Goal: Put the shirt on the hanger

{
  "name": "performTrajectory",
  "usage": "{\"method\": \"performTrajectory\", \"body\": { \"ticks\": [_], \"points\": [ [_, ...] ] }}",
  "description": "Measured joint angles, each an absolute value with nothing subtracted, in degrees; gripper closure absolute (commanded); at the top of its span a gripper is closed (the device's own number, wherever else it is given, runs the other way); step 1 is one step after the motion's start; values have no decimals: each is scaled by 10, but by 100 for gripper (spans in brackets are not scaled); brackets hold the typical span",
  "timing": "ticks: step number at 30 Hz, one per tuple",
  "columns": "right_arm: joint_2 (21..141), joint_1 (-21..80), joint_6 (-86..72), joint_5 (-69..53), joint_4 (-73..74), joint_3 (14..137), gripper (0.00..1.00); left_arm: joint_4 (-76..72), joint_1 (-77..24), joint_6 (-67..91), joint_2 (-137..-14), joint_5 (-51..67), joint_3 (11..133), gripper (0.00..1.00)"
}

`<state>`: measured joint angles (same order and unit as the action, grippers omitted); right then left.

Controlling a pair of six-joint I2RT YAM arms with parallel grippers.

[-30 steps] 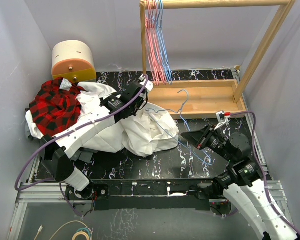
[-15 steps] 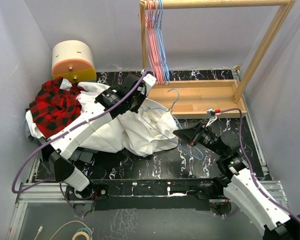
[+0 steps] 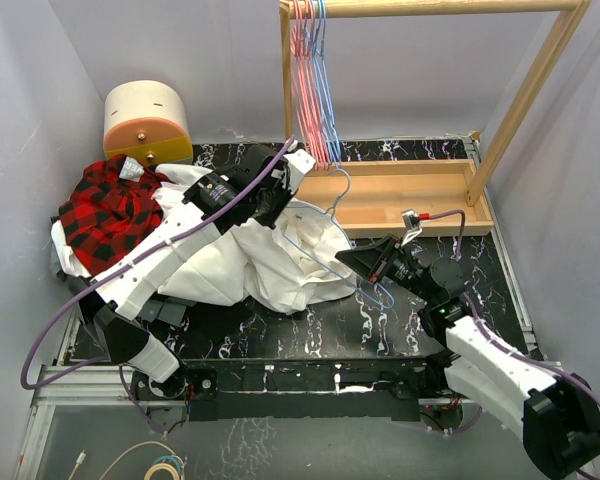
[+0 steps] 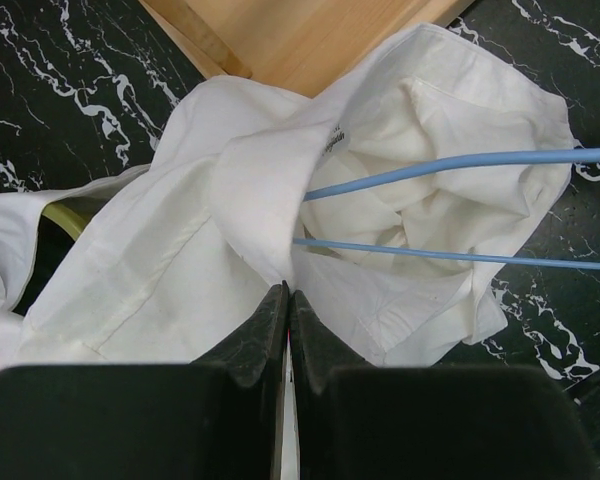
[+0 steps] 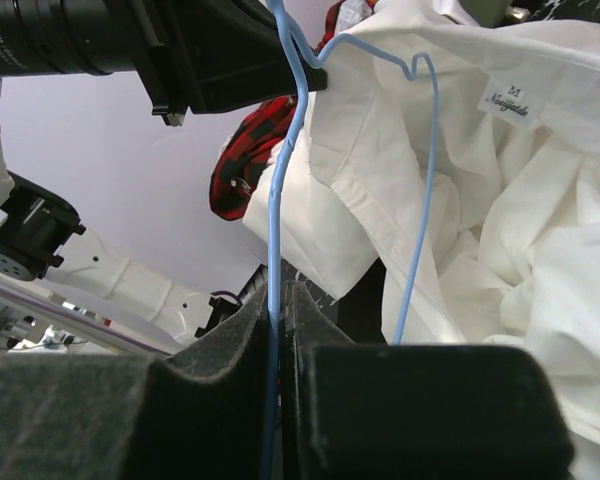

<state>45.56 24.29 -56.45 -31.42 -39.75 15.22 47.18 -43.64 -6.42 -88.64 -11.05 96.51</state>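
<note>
L gripper (image 4: 287,293): jaws pressed fully together, pinching a fold of the shirt (image 4: 170,270) right at the tips. The maker's label (image 4: 330,137) lies just ahead of the tips, so the pinch is prob. at the collar/neck edge. Likely reason: to hold that edge up so the neck stays open as a pocket.

R gripper (image 5: 278,300): jaws closed tight on one wire of the hanger (image 5: 273,200). That wire runs straight up out of the fingers toward the L arm's black body. A second wire hangs just to the right of it, in front of white cloth. Gripping one side prob. lets the arm steer the free end.

Seen from the L wrist, two blue wires cross just ahead and to the right of the tips and disappear into the shirt folds. From above, the hook stands beyond the R gripper, near the wooden rack base (image 3: 400,195).

Step, as judged: feeding one hanger shoulder in through the neck. Not seated; most of the shirt is bunched behind and below the L gripper on the table.

Risks: thin wire may pivot in the pinch; thin cloth may slip or snag.
</note>
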Motion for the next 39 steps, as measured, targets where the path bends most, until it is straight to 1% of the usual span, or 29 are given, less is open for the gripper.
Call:
{"method": "performTrajectory", "body": {
  "ticks": [9,16,20,28,34,39],
  "points": [
    [539,292,-563,-309,-501,152,92,491,-427,-64,-886,-66,975,100],
    [557,333,-529,-285,-517,155,92,505,-418,-67,-886,-27,975,100],
    [595,358,-492,-278,-511,189,92,517,-410,-73,-884,-4,975,100],
    [687,363,-460,-257,-551,235,92,533,-394,-90,-850,9,975,100],
    [780,363,-472,-263,-633,257,92,536,-372,-89,-810,28,958,100],
    [842,363,-491,-280,-682,286,92,536,-356,-85,-804,43,945,100]
  ]
}}
